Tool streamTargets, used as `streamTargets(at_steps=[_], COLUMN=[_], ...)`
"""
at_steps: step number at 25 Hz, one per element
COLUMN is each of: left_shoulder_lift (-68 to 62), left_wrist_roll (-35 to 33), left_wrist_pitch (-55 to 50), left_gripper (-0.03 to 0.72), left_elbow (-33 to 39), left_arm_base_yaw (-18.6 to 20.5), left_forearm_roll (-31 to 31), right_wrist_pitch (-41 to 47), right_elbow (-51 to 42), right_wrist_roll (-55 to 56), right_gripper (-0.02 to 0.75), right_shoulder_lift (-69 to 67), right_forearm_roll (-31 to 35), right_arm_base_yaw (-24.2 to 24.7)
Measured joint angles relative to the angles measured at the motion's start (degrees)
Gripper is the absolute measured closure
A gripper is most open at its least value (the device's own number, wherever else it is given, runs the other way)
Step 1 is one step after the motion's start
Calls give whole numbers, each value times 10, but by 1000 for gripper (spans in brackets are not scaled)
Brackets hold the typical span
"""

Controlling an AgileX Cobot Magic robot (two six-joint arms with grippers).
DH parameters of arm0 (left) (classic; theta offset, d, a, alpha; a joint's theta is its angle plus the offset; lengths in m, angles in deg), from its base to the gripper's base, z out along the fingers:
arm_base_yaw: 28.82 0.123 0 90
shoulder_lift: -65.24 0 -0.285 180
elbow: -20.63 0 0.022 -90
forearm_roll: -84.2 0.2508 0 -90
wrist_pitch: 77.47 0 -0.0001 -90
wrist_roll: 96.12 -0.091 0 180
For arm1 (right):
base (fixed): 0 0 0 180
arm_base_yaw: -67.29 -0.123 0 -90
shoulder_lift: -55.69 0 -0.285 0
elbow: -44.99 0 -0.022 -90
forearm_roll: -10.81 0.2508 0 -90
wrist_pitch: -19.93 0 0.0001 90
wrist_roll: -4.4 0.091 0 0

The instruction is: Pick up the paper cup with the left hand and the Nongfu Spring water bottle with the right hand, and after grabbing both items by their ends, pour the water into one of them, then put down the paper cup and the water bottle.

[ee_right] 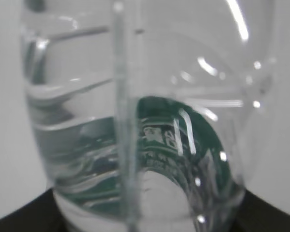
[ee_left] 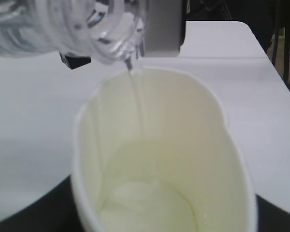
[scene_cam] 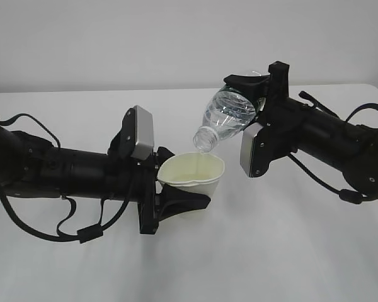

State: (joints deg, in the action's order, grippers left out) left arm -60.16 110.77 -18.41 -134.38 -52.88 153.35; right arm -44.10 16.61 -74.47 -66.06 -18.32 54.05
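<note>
Gripping the tilted Nongfu Spring water bottle (scene_cam: 230,113), my right hand (scene_cam: 255,88) kept its neck just above the paper cup (scene_cam: 192,173) clamped in my left hand (scene_cam: 176,192), pouring mid-step; next I judged I should right the bottle, then set both down.

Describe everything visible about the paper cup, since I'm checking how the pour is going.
The small off-white tapered paper cup has a rolled rim and pale yellowish inside. The left gripper clamps it around its middle above the white table, squeezing its mouth oval. It tilts toward the clear ribbed plastic bottle, whose open neck hangs just over the rim. A thin stream falls in; water pools at the bottom.
</note>
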Motion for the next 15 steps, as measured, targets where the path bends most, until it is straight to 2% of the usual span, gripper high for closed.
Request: streamTargets(at_steps=[15], left_shoulder_lift=[0], left_wrist_roll=[0], left_wrist_pitch=[0], left_gripper=[274], left_elbow=[0], left_arm_base_yaw=[0], left_forearm_roll=[0], right_wrist_pitch=[0], right_elbow=[0], right_wrist_roll=[-12], right_gripper=[328], right_shoulder_lift=[0], right_forearm_roll=[0], right_arm_base_yaw=[0])
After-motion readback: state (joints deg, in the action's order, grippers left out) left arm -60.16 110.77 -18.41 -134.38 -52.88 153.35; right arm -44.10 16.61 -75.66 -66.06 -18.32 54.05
